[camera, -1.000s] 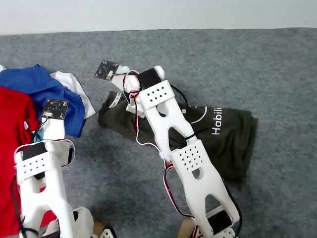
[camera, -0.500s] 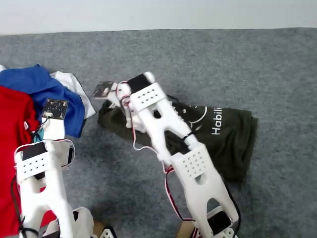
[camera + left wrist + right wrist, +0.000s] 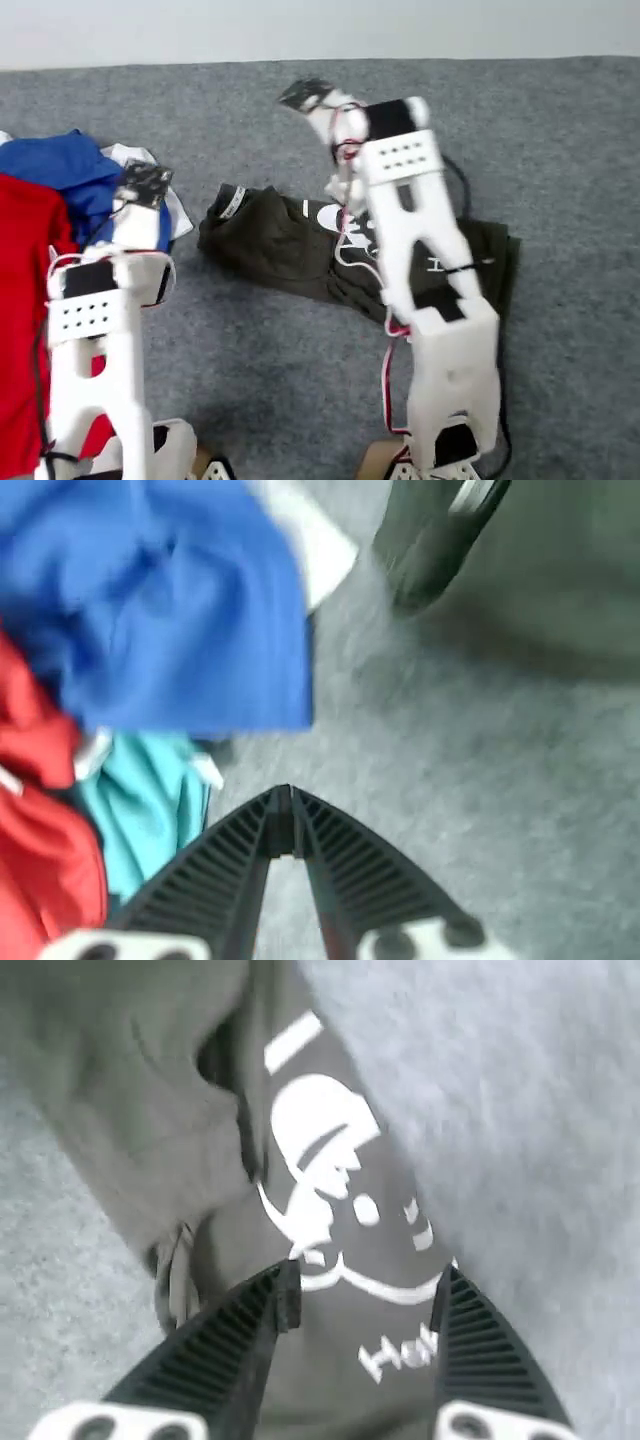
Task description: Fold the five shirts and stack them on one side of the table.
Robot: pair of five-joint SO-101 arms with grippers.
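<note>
From where I stand, the left arm (image 3: 95,330) rises from its base with the forearm stretched forward. The left hand (image 3: 291,815) points down, both fingers pressed together at the tips. The right arm (image 3: 425,240) stretches farther out, wrist bent downward. The right hand (image 3: 365,1280) hangs with its two fingers spread apart.

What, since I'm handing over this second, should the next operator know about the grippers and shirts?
Left gripper: shut, empty, above the table by the blue shirt.
Right gripper: open, empty, over the dark shirt.
Dark shirt: partly folded, mid-table. Blue shirt, red shirt, teal shirt, white shirt: heaped unfolded.
Done: nothing neatly folded or stacked.
Left: fold all five, stack.
</note>
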